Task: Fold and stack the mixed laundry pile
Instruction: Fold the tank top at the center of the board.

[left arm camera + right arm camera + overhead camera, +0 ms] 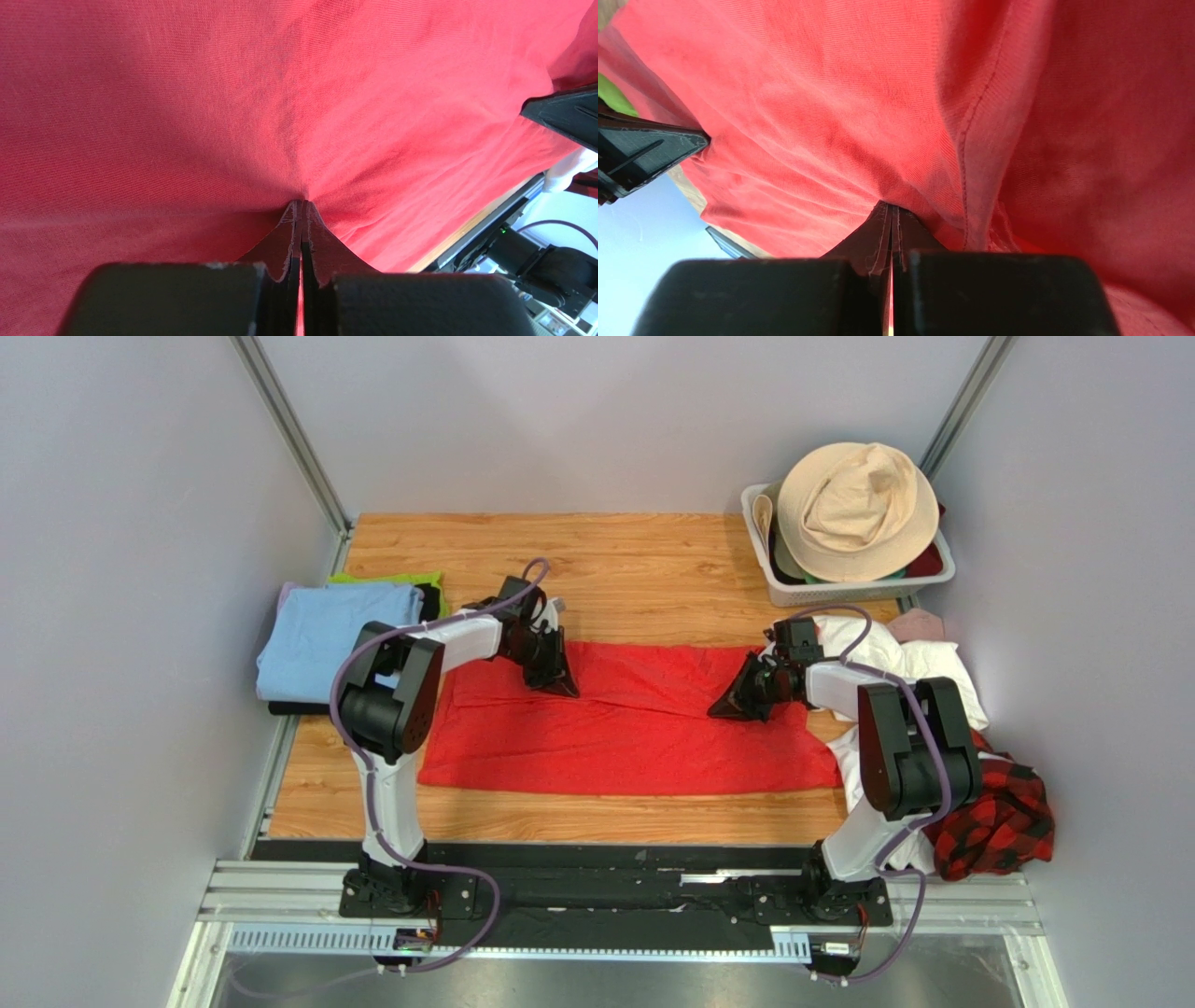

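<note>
The bright red T-shirt [631, 721] lies spread across the middle of the wooden table, its far edge folded toward the front. My left gripper [556, 676] is shut on the shirt near its middle; red cloth [210, 105] fills the left wrist view, pinched at my gripper [303, 204]. My right gripper [734, 703] is shut on the shirt right of its middle; the right wrist view shows the red cloth with a seam [976, 126], pinched at my gripper [891, 207]. White cloths [912, 665], a plaid shirt [999, 819] and a small pink piece [919, 625] lie heaped at the right.
A light blue folded cloth [334, 639] lies on black and green cloths [407, 581] at the far left. A white slatted basket [800, 585] with a beige bucket hat [856, 507] stands at the back right. Grey walls close in both sides.
</note>
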